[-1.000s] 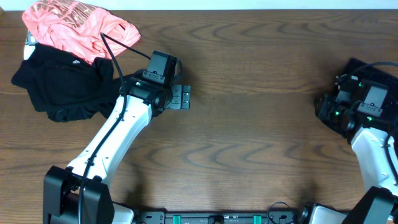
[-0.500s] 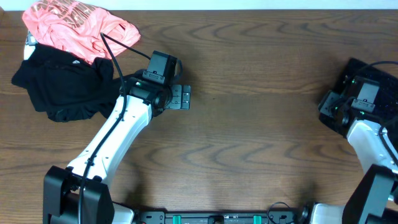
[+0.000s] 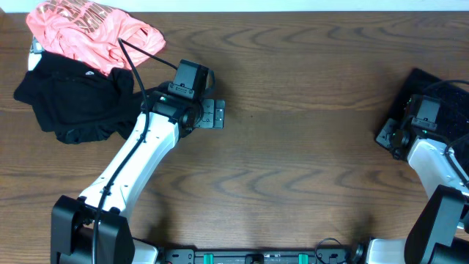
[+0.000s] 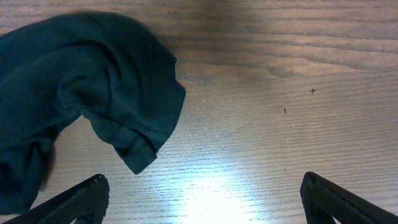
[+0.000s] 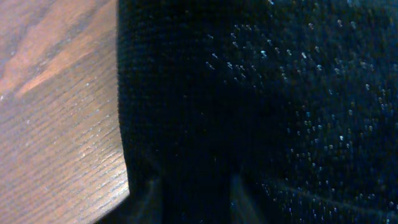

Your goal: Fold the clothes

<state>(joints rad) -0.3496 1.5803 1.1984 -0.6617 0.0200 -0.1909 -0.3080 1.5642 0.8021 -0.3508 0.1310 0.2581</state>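
Observation:
The coral-pink shirt (image 3: 88, 29) lies crumpled at the table's far left corner, overlapping the matte black top (image 3: 77, 103) just in front of it. My left gripper (image 3: 212, 115) hovers right of that pile, open wide over bare wood; in the left wrist view a flap of the black top (image 4: 81, 87) lies ahead of the left gripper (image 4: 202, 208). The black speckled garment (image 3: 440, 84) sits at the right edge. My right gripper (image 3: 392, 136) is at its left border. The speckled garment (image 5: 280, 93) fills the right wrist view, and the dim fingers (image 5: 152, 199) are closing over cloth.
The wooden table (image 3: 308, 161) stretches between the two piles. Bare wood (image 5: 56, 112) shows left of the speckled garment's edge. The arm bases stand along the front edge (image 3: 256, 257).
My right gripper has shifted slightly right onto the speckled garment's edge and its jaws have narrowed over the cloth. The left arm and the left pile have not moved.

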